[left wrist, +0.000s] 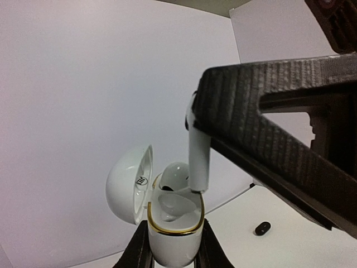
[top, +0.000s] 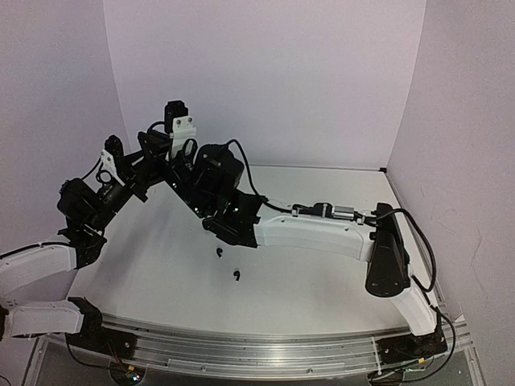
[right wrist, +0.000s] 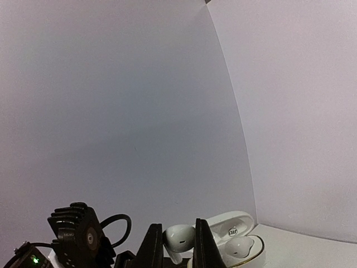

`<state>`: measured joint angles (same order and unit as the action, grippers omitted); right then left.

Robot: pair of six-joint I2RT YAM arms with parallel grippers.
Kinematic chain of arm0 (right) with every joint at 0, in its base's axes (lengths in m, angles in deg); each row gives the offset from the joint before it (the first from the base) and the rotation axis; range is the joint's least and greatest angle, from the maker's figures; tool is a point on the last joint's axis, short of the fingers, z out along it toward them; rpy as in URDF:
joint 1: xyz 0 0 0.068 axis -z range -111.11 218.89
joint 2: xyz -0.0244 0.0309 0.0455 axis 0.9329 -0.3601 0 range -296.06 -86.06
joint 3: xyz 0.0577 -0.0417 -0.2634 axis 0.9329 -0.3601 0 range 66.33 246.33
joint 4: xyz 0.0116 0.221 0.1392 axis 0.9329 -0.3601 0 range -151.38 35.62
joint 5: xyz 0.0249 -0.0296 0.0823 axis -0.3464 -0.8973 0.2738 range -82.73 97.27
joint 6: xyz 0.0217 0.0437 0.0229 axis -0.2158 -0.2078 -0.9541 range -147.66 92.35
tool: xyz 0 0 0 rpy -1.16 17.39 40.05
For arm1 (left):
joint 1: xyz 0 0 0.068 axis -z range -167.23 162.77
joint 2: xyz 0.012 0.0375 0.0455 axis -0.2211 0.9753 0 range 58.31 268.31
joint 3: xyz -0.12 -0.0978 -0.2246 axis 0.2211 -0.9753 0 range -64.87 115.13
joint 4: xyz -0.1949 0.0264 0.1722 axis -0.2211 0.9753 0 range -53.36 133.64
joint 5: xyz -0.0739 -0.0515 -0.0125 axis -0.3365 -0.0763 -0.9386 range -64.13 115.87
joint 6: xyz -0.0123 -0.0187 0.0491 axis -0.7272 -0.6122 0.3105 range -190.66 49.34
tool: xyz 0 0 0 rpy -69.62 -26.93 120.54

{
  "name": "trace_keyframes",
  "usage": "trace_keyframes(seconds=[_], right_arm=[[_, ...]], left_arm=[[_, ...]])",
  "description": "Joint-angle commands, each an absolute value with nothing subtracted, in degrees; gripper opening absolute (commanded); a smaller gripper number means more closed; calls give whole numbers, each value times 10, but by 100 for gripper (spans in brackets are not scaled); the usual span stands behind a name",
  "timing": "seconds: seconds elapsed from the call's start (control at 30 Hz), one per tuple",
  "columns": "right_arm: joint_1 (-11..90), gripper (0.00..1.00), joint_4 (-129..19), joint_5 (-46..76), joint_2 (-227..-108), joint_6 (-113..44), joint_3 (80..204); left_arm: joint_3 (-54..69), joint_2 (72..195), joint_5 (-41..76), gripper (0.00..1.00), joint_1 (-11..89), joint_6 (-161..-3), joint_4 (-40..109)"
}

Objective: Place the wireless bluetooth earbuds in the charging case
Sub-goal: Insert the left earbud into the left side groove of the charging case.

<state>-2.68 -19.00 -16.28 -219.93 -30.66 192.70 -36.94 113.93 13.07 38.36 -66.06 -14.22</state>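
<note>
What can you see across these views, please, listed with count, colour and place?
case: one, white with a gold rim, lid open, held above the table in the left gripper
seated bud: one, white, in the case
held bud: one, white, in the right gripper, stem pointing down into the open case
black buds: two, black, lying on the table in front of the arms
table: one, white, under both arms
walls: pale, around the table
left gripper: one, black, shut on the case
right gripper: one, black, shut on the held bud
</note>
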Motion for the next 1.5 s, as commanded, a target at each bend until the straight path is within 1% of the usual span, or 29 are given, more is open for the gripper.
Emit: trace_keyframes(seconds=[0.0,0.1,0.37,0.83,1.17,1.47], right_arm=[[-39,0,-118,-201,-2211,-288,1946],[-43,0,-95,-212,-2212,-257,1940],[-43,0,-89,-242,-2226,-245,1945],[-42,0,-92,-247,-2235,-215,1951],[-36,0,-92,-236,-2244,-200,1981],[-35,0,-100,-241,-2247,-211,1963]], left_arm=[[-364,1152,158,0,390,-654,-201],[-363,1151,160,0,393,-660,-204],[-364,1147,154,0,395,-662,-204],[-366,1145,131,0,401,-650,-203],[-367,1144,129,0,402,-651,-199],[-363,1149,125,0,402,-650,-206]])
